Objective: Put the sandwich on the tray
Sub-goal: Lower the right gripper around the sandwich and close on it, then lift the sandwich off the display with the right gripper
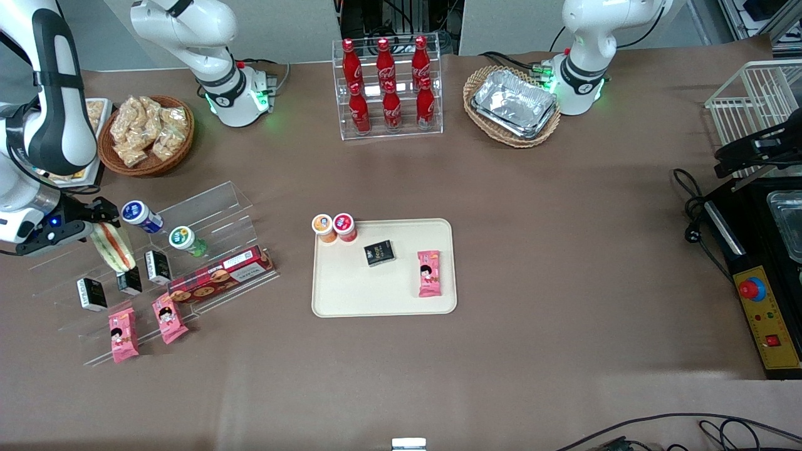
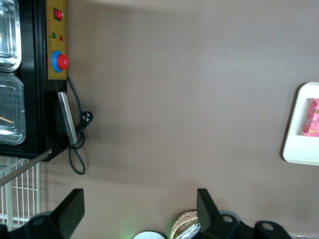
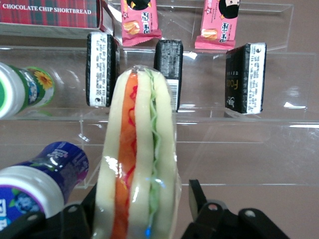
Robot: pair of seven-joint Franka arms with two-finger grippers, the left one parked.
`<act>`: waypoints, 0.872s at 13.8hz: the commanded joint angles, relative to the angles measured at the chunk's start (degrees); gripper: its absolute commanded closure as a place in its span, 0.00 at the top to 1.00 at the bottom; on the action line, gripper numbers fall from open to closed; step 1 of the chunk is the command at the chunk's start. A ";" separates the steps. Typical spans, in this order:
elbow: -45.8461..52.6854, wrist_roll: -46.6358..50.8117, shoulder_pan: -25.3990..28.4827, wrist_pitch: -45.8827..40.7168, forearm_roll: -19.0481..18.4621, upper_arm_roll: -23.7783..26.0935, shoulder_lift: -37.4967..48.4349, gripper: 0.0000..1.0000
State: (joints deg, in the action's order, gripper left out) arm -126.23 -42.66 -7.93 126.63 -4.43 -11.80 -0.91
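The sandwich (image 1: 114, 245) (image 3: 142, 149), a clear-wrapped wedge of pale bread with red and green layers, stands on edge at the upper step of the clear acrylic shelf (image 1: 213, 200). My right gripper (image 1: 103, 230) (image 3: 144, 196) is open and straddles it. One finger (image 3: 197, 193) stands a narrow gap off the wrap; the other is close beside the bread. The cream tray (image 1: 376, 294) (image 2: 299, 149) lies flat mid-table, toward the parked arm's end from the shelf. It holds two small cups (image 1: 334, 227), a black box (image 1: 380, 252) and a pink packet (image 1: 429, 273).
Beside the sandwich on the shelf are a blue-capped bottle (image 1: 141, 216) (image 3: 37, 184), a green bottle (image 1: 186, 241), black boxes (image 1: 158, 267), a chocolate chip cookie box (image 1: 219, 274) and pink packets (image 1: 123, 335). A snack basket (image 1: 147, 134), cola rack (image 1: 388, 88) and foil trays (image 1: 514, 103) stand farther from the front camera.
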 commanded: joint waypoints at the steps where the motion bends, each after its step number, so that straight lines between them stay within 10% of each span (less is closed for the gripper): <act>1: 0.19 -0.41 0.20 0.90 0.56 0.11 -0.23 0.61; 12: 5.37 -5.23 1.51 -1.29 0.21 0.38 -0.85 0.49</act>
State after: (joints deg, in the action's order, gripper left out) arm -124.20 -45.29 -7.16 126.80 -4.42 -11.24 -0.96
